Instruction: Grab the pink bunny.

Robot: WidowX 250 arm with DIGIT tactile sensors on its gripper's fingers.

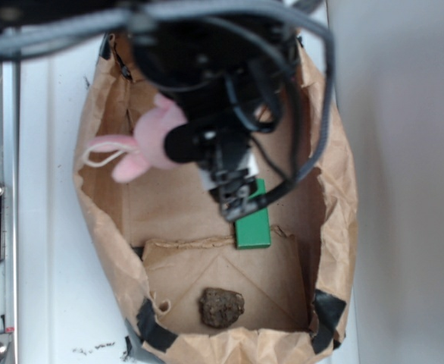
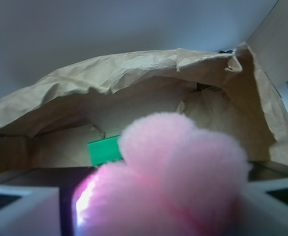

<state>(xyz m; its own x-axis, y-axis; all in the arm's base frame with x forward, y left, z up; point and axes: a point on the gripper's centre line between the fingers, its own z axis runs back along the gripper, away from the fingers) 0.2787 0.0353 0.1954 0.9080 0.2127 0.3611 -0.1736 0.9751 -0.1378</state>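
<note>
1. Wrist view: the gripper (image 2: 149, 216) is clamped on the pink bunny (image 2: 176, 172), whose fluff fills the foreground between the fingers (image 2: 21, 209)
2. Exterior view: the bunny (image 1: 142, 144) hangs at the arm's left side, above the open brown paper bag (image 1: 336, 197)
3. A green block (image 1: 254, 224) and a dark rock (image 1: 222, 307) lie on the bag's floor
</note>
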